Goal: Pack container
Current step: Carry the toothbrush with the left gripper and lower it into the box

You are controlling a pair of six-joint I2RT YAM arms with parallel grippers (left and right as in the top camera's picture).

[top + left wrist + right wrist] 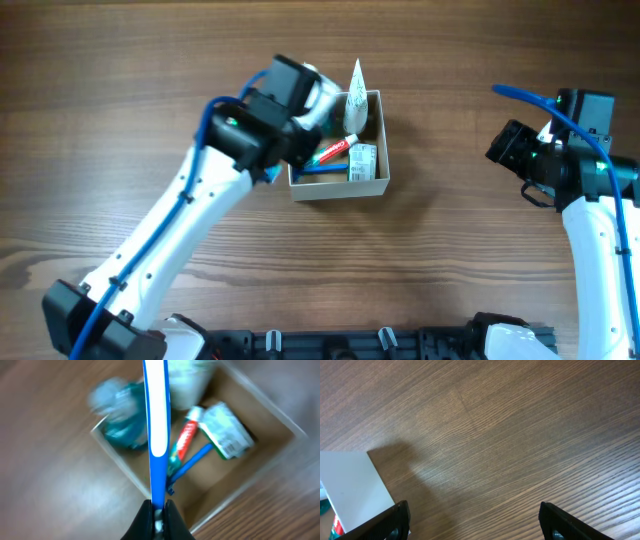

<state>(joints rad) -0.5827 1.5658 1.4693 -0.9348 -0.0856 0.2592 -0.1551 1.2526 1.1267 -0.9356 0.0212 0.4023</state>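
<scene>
Brown wood-grain table, both arms over it.

The container is a square open-top box with thin white walls and a tan cardboard inside. We see it standing on the table just right of centre, toward the far edge.

The left gripper hangs above the container's left side, pinched shut on a long blue-and-white plastic toothbrush that reaches out over the box.

The right gripper is well apart to the right, jaws spread wide and holding nothing. We see one white wall of the box at the lower left of its view.

Inside the box lie a white-green packet, a red-and-white toothpaste tube and a thin blue handle.

We cannot read the print on the packet because it is blurred.
</scene>
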